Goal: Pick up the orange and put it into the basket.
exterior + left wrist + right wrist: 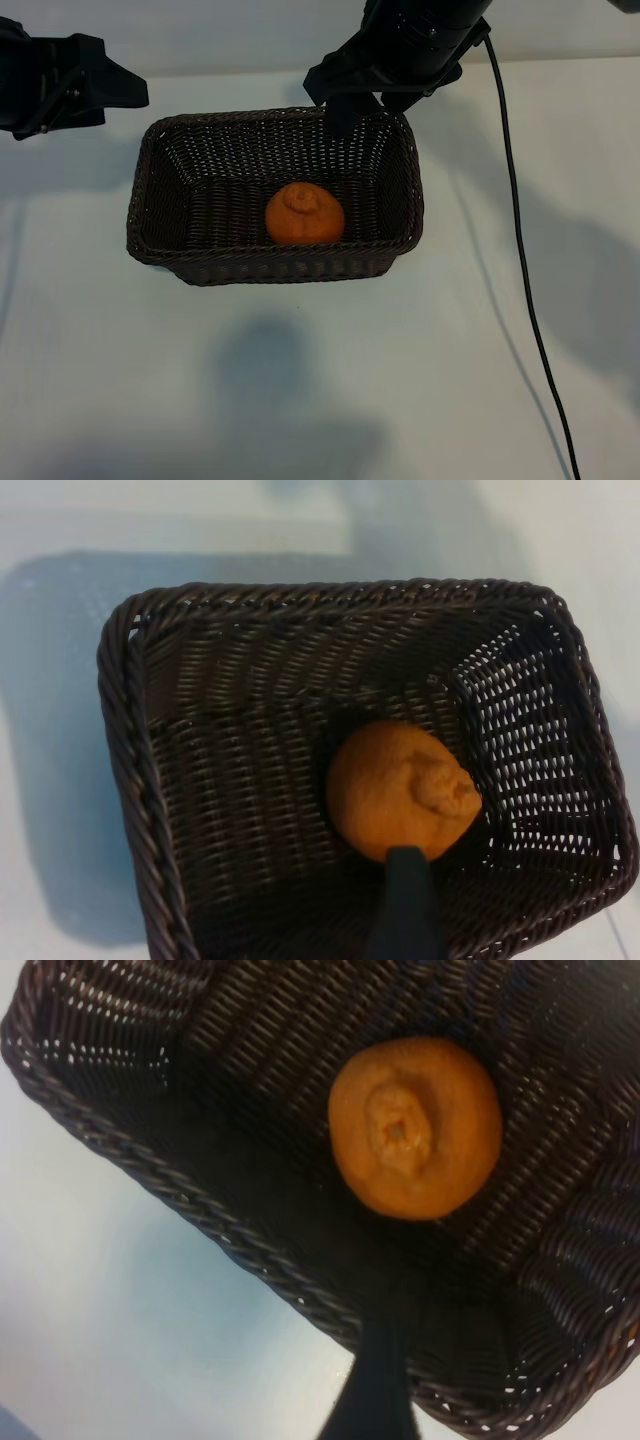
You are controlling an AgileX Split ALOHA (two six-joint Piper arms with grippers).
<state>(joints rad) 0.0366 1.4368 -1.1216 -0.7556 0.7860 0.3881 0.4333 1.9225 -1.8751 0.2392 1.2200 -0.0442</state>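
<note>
- One orange (305, 214) sits inside the basket (160, 165), on the woven floor. It is close to the long wall that faces the near edge of the table (300, 400). It lies a bit toward the right end of the basket.
- The bumpy stem end of the orange points up. It shows well in the right wrist view (415, 1128).
- The basket stands on the white table, close to the far edge, between the two arms. Its long sides run from left to right.
- The right gripper (365, 100) hangs over the far rim of the basket, near its right far corner. Its fingers are spread wide and hold nothing. One dark finger (375, 1380) shows over the basket's rim in the right wrist view.
- The left gripper (125, 90) is by the left far corner of the basket, just outside the rim. It is wide open too, with nothing in it. One dark finger (405, 905) shows next to the orange (400, 790) in the left wrist view.
- A black cable (525, 290) runs down the right side of the table, well apart from the basket.
</note>
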